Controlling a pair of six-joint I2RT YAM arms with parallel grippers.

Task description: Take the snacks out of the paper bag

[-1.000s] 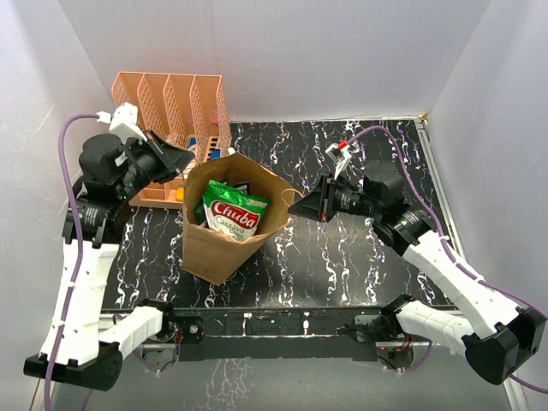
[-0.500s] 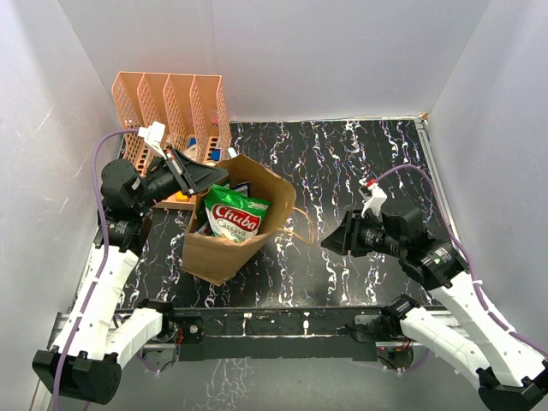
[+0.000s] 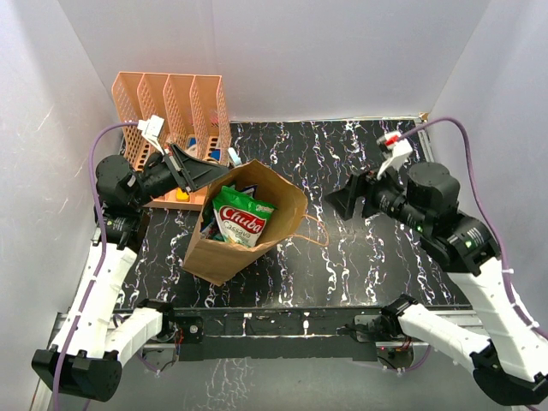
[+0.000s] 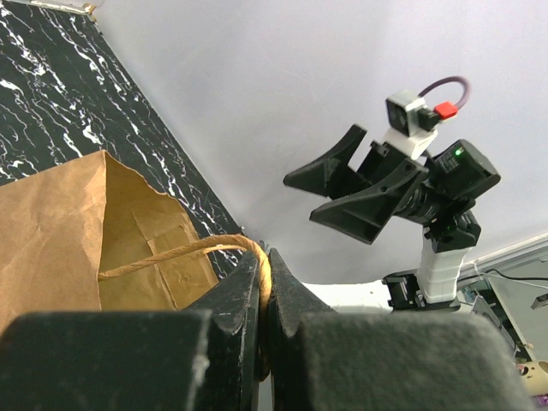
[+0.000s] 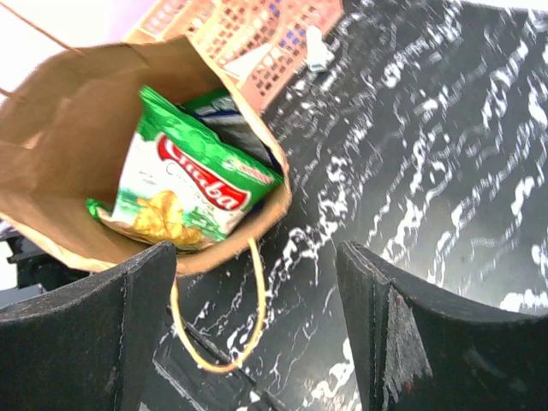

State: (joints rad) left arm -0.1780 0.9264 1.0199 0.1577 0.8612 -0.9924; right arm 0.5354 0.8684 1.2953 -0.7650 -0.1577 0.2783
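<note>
Pinching paper bag (image 3: 224, 250) handle (image 4: 175, 254): left fingers (image 4: 227, 321); right fingers (image 5: 86, 334) spread, apart.

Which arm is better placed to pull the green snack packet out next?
Right. The right end effector is open and faces the paper bag; the left end effector is shut on its handle.

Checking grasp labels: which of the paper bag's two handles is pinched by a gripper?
The handle on the left arm's side, clamped between the shut fingers of the left gripper; the other handle hangs loose toward the right arm.
</note>
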